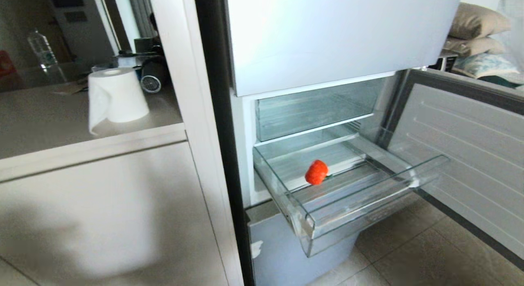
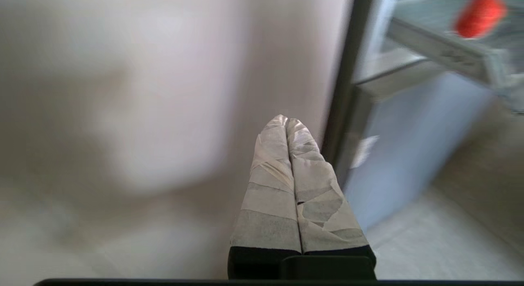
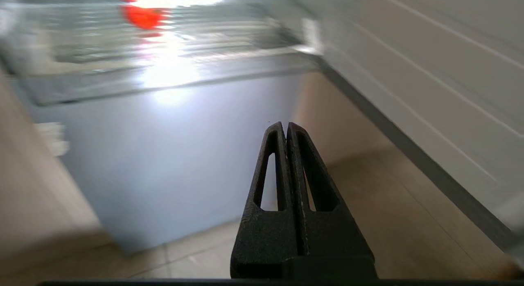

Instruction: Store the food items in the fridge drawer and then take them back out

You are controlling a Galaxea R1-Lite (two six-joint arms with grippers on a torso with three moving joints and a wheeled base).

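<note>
Head view: we see neither arm, only the food item (image 1: 316,171) in the pulled-out fridge drawer (image 1: 370,210) | wrist views: left gripper (image 2: 286,122) and right gripper (image 3: 285,126), jaws closed, empty | item lies well apart, above both

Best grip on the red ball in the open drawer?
Probably from above: the red ball sits on the floor of the pulled-out drawer, open on top, clear walls around it. Close across its round middle; the ribbed, glossy skin may slip lower down.
</note>
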